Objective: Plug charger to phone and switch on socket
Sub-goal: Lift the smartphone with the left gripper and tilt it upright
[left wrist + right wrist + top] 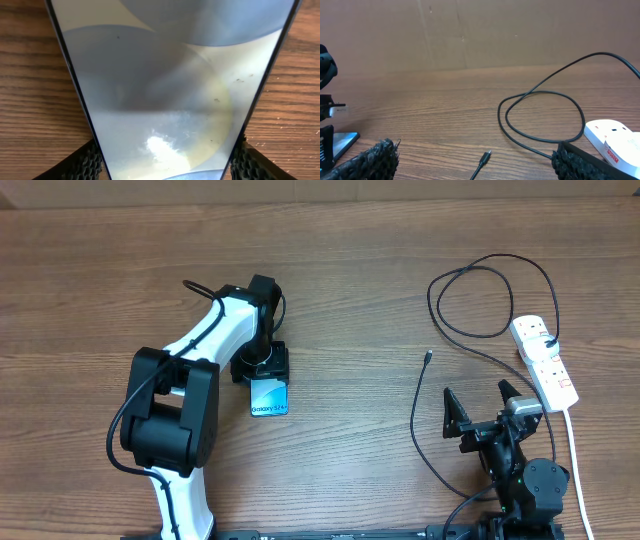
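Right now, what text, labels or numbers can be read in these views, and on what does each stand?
"Galaxy S24": on the phone screen, overhead view.
Red label on the socket: print too small and blurred to read.
Nothing else readable.

The scene is read as a robotics lab or test bench, not a home or a shop. A wood-grain table is seen, with two robot arms fixed at its near edge: a white-and-black left arm and a black right arm. The far edge is closed off by a plain brown board. On the table a phone, a black cable and a white power strip are laid out like test items.
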